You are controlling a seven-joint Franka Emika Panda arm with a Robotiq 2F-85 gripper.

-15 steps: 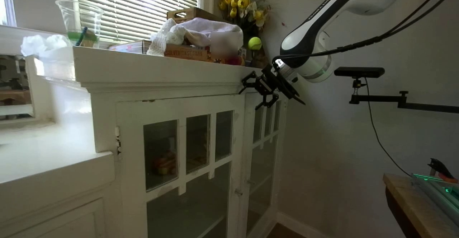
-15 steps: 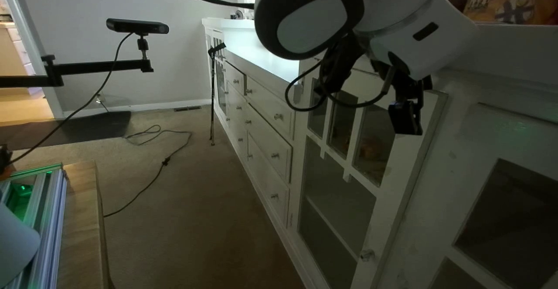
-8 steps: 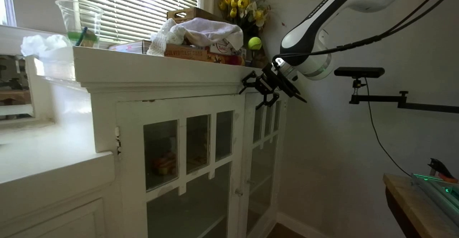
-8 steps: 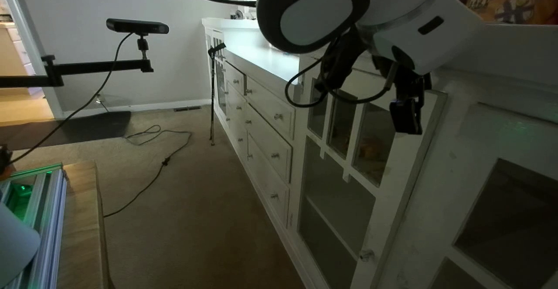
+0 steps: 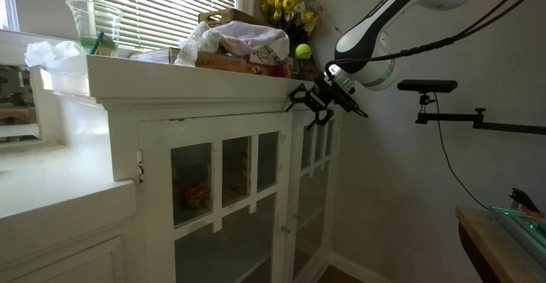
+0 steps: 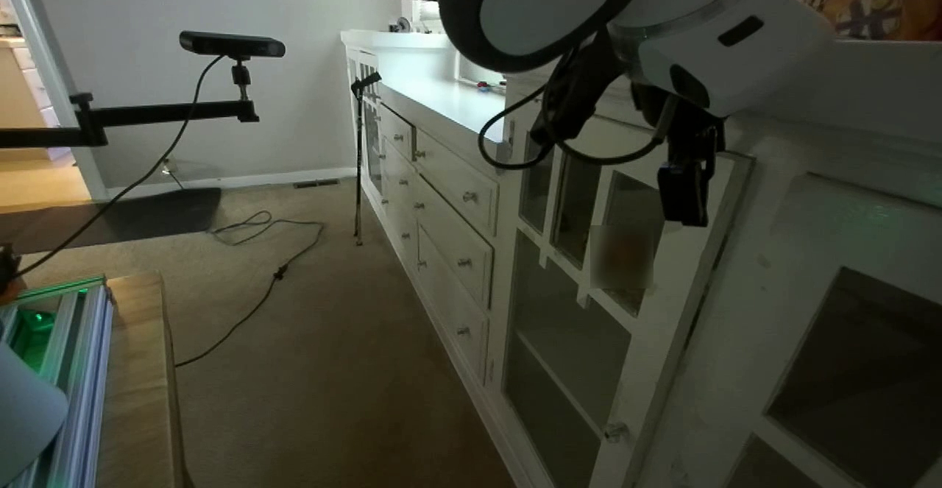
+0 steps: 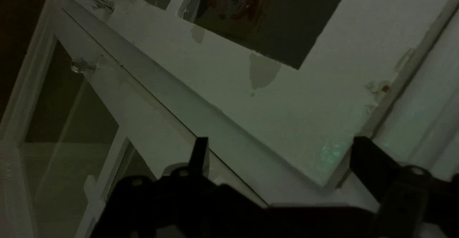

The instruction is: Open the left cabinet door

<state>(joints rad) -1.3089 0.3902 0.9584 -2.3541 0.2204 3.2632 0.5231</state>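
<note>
The left cabinet door (image 5: 233, 207) was tall and white, with see-through glass squares. It stood beside its twin door (image 5: 313, 167), and its side edge poked out a little past the twin. The robot arm (image 5: 379, 18) hung up high, and its black hand (image 5: 297, 120) was tilted by the door's top corner. The hand was loose, with its fingers (image 7: 197, 152) spread wide apart. In the wrist view, that corner showed between them. One finger was right by the top edge, but it was hard to tell if they touched. The door's little knob (image 5: 285, 229) was lower down, well apart from the hand. Behind the glass was a red and yellow thing (image 5: 198, 194), too dark to name. Higher up were yellow flowers (image 5: 283, 3), a tennis ball (image 5: 303, 51) and a white cloth (image 5: 251, 35).
</note>
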